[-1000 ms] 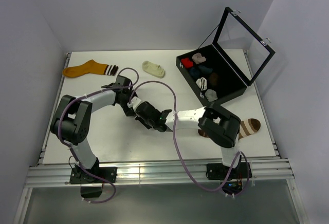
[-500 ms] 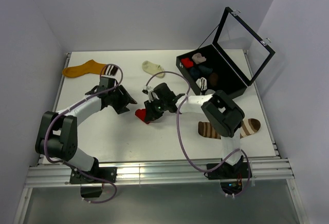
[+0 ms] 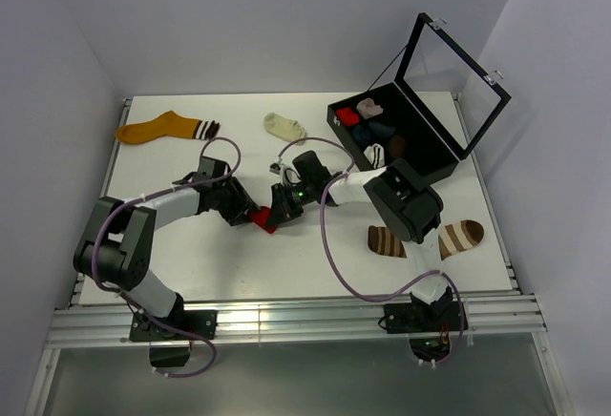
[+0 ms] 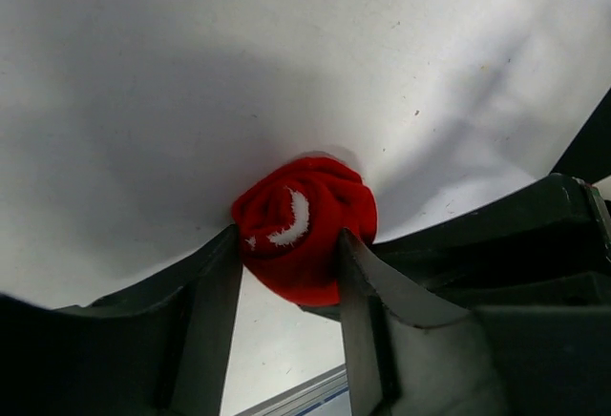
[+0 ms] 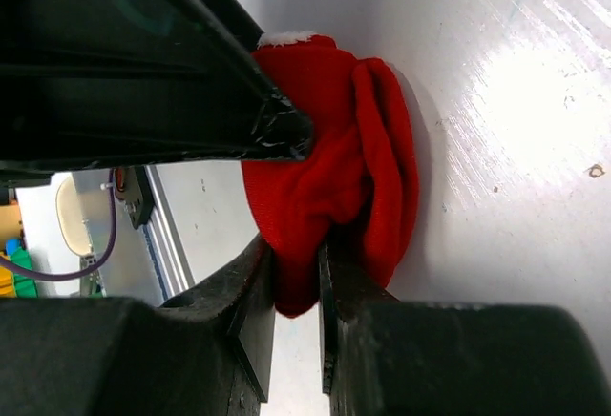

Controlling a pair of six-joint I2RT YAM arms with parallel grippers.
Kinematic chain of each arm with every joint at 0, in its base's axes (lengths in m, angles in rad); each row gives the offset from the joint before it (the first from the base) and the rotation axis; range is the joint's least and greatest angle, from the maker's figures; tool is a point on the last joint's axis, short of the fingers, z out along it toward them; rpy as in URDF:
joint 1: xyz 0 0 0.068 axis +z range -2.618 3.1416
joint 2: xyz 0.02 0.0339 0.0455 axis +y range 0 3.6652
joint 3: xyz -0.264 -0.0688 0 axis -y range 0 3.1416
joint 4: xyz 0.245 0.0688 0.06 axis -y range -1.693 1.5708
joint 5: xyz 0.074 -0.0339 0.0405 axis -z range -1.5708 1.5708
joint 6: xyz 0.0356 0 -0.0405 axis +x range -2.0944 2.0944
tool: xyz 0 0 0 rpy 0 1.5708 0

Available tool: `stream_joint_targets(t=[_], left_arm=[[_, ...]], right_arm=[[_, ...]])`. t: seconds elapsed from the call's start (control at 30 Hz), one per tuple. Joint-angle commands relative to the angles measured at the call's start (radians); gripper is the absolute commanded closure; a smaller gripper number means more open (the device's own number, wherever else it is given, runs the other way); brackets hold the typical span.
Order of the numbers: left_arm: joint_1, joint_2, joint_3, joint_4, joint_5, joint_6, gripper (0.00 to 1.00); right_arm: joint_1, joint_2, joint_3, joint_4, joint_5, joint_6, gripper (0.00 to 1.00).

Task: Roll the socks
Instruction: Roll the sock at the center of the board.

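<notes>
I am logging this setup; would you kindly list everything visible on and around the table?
red sock: one, red, rolled up, mid-table between the two grippers
orange sock: one, orange with a dark-and-white striped cuff, flat at the far left
cream sock: one, cream, short, far middle of the table
striped sock: one, brown and cream stripes, near right, partly under the right arm
case: one, black, lid up, far right
rolled socks: several, red, pink, blue, brown, white, inside the case
table: one, white
left gripper: one, black, a finger on each side of the red sock
right gripper: one, black, pinching a fold of the red sock
</notes>
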Motion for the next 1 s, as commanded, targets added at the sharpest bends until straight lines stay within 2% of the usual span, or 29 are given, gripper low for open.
stream_joint_targets(t=[0.0, 0.07, 0.1, 0.13, 0.2, 0.3, 0.5, 0.53, 0.63, 0.83, 0.97], left_arm=[[-0.007, 0.037, 0.028, 0.007, -0.038, 0.002, 0.54], [-0.009, 0.066, 0.044, -0.028, -0.044, 0.02, 0.6], [-0.01, 0.075, 0.061, -0.04, -0.047, 0.027, 0.62], [-0.012, 0.094, 0.07, -0.054, -0.055, 0.033, 0.63], [-0.015, 0.106, 0.1, -0.097, -0.061, 0.057, 0.63], [-0.018, 0.137, 0.145, -0.155, -0.069, 0.091, 0.63], [-0.026, 0.177, 0.216, -0.244, -0.093, 0.14, 0.63], [-0.027, 0.183, 0.222, -0.258, -0.095, 0.142, 0.63], [-0.029, 0.195, 0.242, -0.283, -0.093, 0.148, 0.62], [-0.035, 0.215, 0.281, -0.312, -0.089, 0.151, 0.61], [-0.039, 0.223, 0.3, -0.323, -0.084, 0.154, 0.61]], right_arm=[[0.0, 0.028, 0.0, -0.079, 0.049, -0.009, 0.94], [0.002, 0.004, -0.002, -0.096, 0.085, -0.022, 0.86], [0.002, -0.007, -0.002, -0.105, 0.105, -0.039, 0.77], [0.003, -0.033, -0.002, -0.111, 0.123, -0.049, 0.72], [0.008, -0.061, -0.008, -0.139, 0.18, -0.081, 0.61], [0.025, -0.136, -0.023, -0.165, 0.294, -0.135, 0.51], [0.112, -0.288, -0.028, -0.212, 0.635, -0.25, 0.44], [0.153, -0.306, -0.023, -0.222, 0.737, -0.266, 0.43], [0.244, -0.319, -0.009, -0.217, 0.914, -0.325, 0.41], [0.359, -0.25, 0.05, -0.209, 1.089, -0.394, 0.41], [0.393, -0.191, 0.057, -0.191, 1.158, -0.427, 0.42]])
